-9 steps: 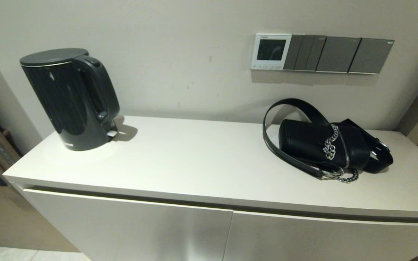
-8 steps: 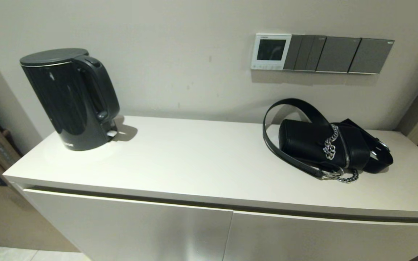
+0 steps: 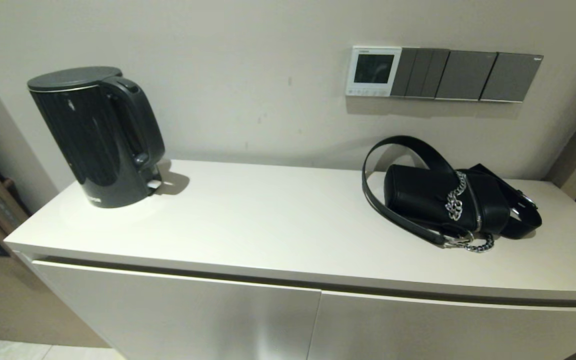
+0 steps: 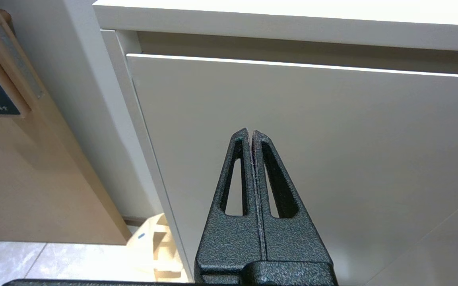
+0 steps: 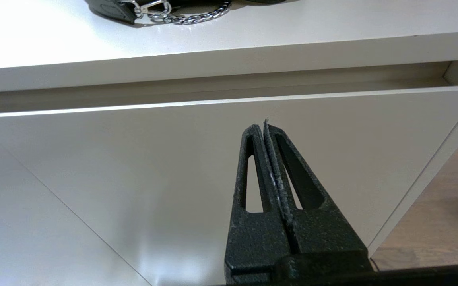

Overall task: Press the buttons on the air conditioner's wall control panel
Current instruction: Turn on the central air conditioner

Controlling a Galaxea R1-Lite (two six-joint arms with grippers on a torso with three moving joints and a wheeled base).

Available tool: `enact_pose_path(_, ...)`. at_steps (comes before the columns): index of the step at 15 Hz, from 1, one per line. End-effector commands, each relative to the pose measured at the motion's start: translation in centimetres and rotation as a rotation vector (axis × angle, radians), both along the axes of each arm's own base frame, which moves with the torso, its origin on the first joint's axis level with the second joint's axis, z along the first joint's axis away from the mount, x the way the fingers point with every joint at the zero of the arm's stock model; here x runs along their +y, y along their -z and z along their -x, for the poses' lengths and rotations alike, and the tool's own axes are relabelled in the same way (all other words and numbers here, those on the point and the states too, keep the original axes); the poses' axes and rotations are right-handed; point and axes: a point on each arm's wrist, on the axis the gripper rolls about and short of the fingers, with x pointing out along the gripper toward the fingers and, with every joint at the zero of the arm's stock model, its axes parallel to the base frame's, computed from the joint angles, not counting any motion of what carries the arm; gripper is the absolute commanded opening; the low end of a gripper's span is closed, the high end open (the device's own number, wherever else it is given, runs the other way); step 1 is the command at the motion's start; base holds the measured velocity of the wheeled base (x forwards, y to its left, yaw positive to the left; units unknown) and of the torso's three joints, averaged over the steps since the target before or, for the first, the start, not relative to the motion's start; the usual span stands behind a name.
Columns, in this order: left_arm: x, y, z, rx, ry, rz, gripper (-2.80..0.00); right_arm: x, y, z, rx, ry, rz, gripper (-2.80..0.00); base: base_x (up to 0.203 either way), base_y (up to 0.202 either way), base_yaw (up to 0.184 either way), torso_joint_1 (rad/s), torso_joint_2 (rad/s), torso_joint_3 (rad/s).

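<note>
The wall control panel is a small white-framed thermostat with a dark screen, on the wall above the cabinet's right half. Its row of tiny white buttons runs along its bottom edge. Neither gripper shows in the head view. My left gripper is shut and empty, low in front of the cabinet's left door. My right gripper is shut and empty, low in front of the cabinet's right door, below the top's front edge.
Grey switch plates sit right of the thermostat. A black handbag with a strap and chain lies on the white cabinet top beneath them; its chain shows in the right wrist view. A black kettle stands at the left.
</note>
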Motion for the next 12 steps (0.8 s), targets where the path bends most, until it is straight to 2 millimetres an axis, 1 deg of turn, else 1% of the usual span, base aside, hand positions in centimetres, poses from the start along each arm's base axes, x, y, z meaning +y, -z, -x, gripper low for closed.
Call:
enact_pose_path(1,0.0,0.0,0.0,0.002,0.000,0.000,-2.80,0.0,-1.8,0.6,-0.068,-0.005,0.004,-2.80,0.000,0.000,0.000,0.000,0.00,0.000)
enact_pose_path(3,0.0,0.0,0.0,0.002,0.001,0.000,-2.80,0.0,-4.2,1.2,-0.103,-0.008,0.006,-2.80,0.000,0.000,0.000,0.000,0.00,0.000)
enact_pose_path(7,0.0,0.0,0.0,0.002,0.000,0.000,-2.80,0.0,-9.1,-0.2,-0.048,-0.012,0.016,-2.80,0.000,0.000,0.000,0.000,0.00,0.000)
enact_pose_path(9,0.0,0.0,0.0,0.002,-0.001,0.000,-2.80,0.0,-12.0,-1.6,-0.038,-0.013,0.019,-2.80,0.000,0.000,0.000,0.000,0.00,0.000)
enact_pose_path(11,0.0,0.0,0.0,0.002,0.001,0.000,-2.80,0.0,-14.4,-4.0,-0.032,-0.007,0.017,-2.80,0.000,0.000,0.000,0.000,0.00,0.000)
enact_pose_path(12,0.0,0.0,0.0,0.002,-0.001,0.000,-2.80,0.0,-15.3,-5.0,-0.034,-0.004,0.016,-2.80,0.000,0.000,0.000,0.000,0.00,0.000)
